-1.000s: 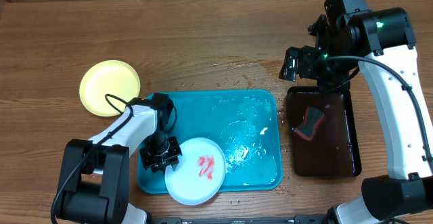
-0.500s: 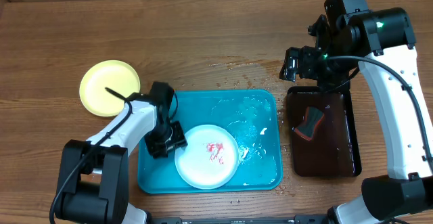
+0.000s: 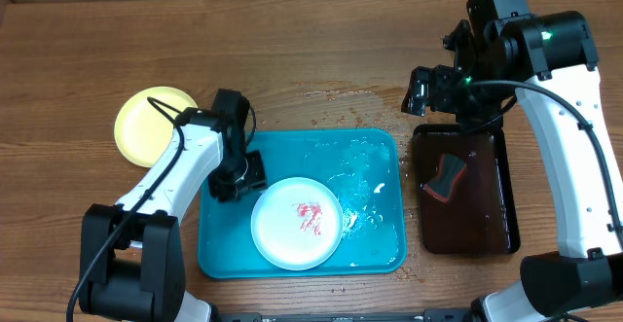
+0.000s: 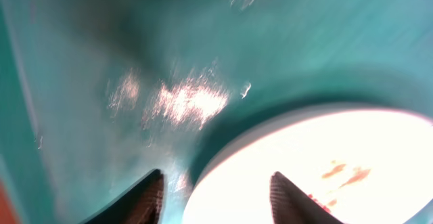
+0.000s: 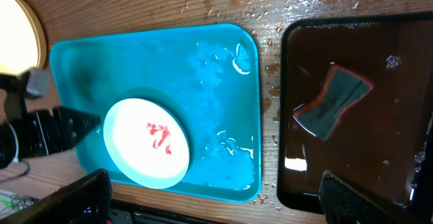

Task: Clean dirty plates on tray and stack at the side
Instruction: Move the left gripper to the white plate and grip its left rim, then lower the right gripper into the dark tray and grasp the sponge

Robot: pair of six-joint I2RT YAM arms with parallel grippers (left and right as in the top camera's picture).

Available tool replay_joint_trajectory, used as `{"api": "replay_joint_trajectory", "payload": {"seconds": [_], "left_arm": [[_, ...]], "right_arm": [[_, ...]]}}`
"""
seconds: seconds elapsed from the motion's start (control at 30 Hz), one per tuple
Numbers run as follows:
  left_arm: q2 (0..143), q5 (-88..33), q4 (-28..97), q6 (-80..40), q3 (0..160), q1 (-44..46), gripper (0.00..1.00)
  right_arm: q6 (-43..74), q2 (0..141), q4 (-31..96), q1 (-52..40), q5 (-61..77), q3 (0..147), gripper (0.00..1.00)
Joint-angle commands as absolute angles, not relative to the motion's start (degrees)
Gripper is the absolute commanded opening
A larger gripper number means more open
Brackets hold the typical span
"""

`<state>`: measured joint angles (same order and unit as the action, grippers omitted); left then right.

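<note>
Done with dragging the smeared plate (image 3: 297, 223) inward. No more overhang past the front rim of the turquoise tray (image 3: 380, 249), unlike a second back. Lies flat inside it now, front and middle, red smear upward.

Parted from it too: left gripper (image 3: 255, 173) off the rim and drawn back to the plate's left, just beside it, not touching. From the left wrist, shows a middling spread with nothing between the fingers (image 4: 150, 191), only wet tray floor and the plate's edge beyond. Blurred there, so probably clear of the rim rather than surely.

Across the table, no change. Right gripper (image 3: 421, 89) spread wide and empty, hovering above the far end of the dark tray (image 3: 482, 230), sponge (image 3: 446, 176) lying untouched inside. Off to the left, on the bare wood: the yellow plate (image 3: 146, 123), apart from the turquoise tray, likely the start of the stack.

Means a dirty plate staged for scrubbing, not yet cleaned. Calls next for fetching the sponge with the right arm and wiping the smear, perhaps with the left steadying the rim against sliding on the wet floor.
</note>
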<state>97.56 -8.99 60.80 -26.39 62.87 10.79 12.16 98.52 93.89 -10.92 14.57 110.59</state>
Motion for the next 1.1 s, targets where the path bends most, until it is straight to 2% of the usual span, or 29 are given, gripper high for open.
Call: {"api": "replay_joint_trajectory", "payload": {"seconds": [0.0,0.1,0.2,0.53,0.67,0.7,0.73,0.8,1.07], "left_arm": [[97.9,-8.9,66.2,-24.4,63.1,10.9,0.55],[96.4,-8.8,67.9,-24.4,61.8,11.2,0.59],[94.1,-9.1,67.0,-24.1,59.6,11.4,0.58],[91.1,-19.5,51.2,-17.8,45.6,17.4,0.59],[91.1,-20.4,48.9,-17.7,42.7,17.3,0.59],[91.1,-20.2,48.8,-17.8,42.5,17.3,0.57],[91.1,-19.4,48.8,-18.1,42.4,17.2,0.48],[91.1,-17.9,48.1,-19.3,42.4,17.2,0.06],[91.1,-17.2,43.5,-24.5,43.1,15.6,0.04]], "right_arm": [[11.9,97.7,93.4,-11.2,14.0,110.6,1.00],[11.9,97.7,93.3,-11.2,14.0,110.6,1.00],[11.9,97.7,93.3,-11.2,14.0,110.6,1.00],[11.5,97.7,93.1,-11.2,14.0,110.6,1.00],[11.4,97.7,93.3,-11.2,14.0,110.6,1.00],[11.5,97.7,93.3,-11.2,14.0,110.6,1.00],[11.5,97.7,93.3,-11.2,14.0,110.6,1.00],[11.5,97.7,93.2,-11.2,14.0,110.6,1.00],[11.5,97.7,93.1,-11.2,13.8,110.6,1.00]]}}
